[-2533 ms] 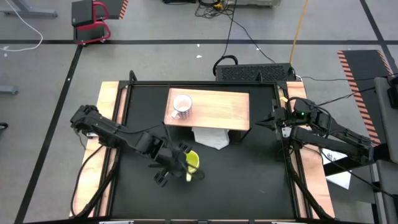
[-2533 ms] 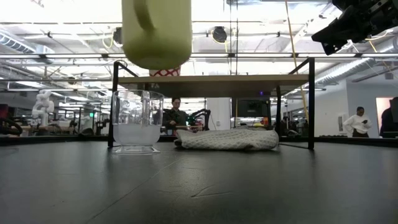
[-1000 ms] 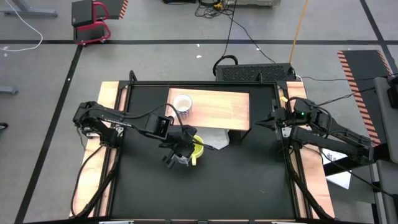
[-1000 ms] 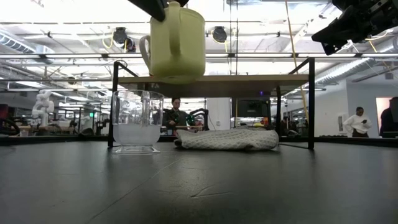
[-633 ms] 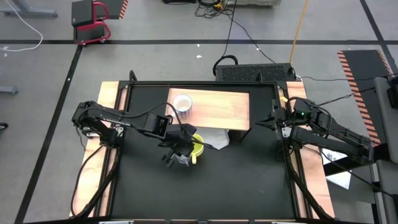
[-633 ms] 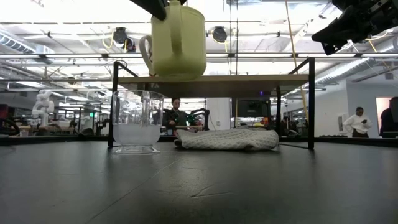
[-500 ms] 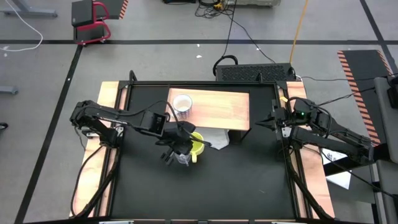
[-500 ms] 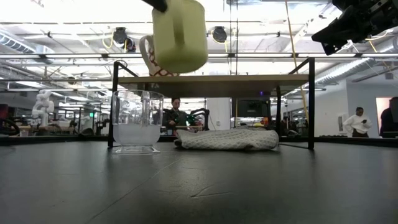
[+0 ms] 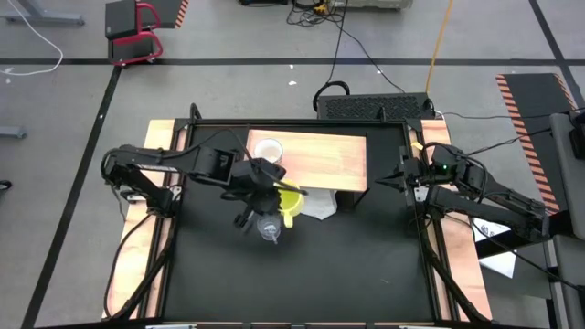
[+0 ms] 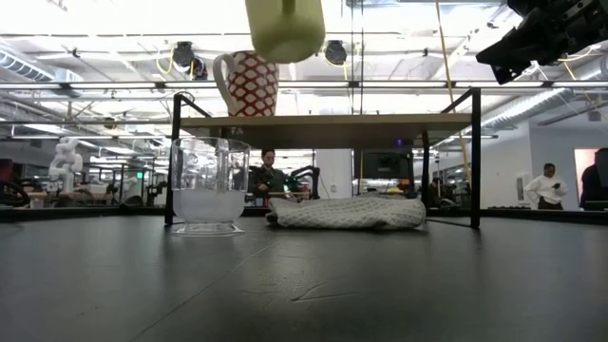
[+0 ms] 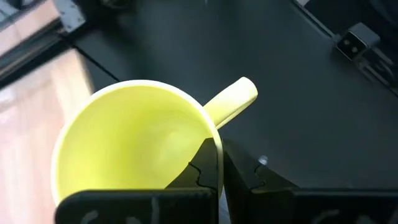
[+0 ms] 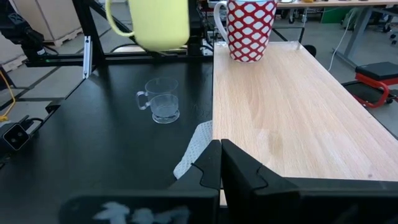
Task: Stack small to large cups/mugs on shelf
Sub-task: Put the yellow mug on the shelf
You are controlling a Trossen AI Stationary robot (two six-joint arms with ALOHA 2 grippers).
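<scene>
The yellow mug (image 9: 292, 205) hangs high over the table, just before the shelf's near edge, with my left gripper (image 11: 219, 167) shut on it; the low view shows only its base (image 10: 285, 28). A white mug with a red pattern (image 12: 250, 28) stands on its base on the wooden shelf (image 9: 320, 160), near the shelf's left end. The clear glass cup (image 9: 268, 229) stands on the black table below my left gripper (image 9: 280, 194). My right gripper (image 12: 221, 167) waits shut at the table's right side (image 9: 386, 179), holding nothing. My left gripper pinches the yellow mug's rim (image 11: 214, 138) right beside the handle (image 11: 233, 101), one finger (image 11: 204, 169) inside the mug and the other (image 11: 244, 177) outside it. The fingers slant down onto it from the table's left. The mug hangs about upright, opening up, clear of table and shelf.
A crumpled white cloth (image 9: 313, 205) lies on the table, partly under the shelf's near edge. Black frame posts (image 10: 473, 157) carry the shelf. Most of the shelf top to the right of the patterned mug (image 12: 292, 118) is bare. People stand in the room beyond.
My left gripper has risen and gone a little toward the shelf, still shut on the yellow mug. The mug has gone from about the shelf top's height to a little above it, keeping about upright. The glass cup below now shows uncovered.
</scene>
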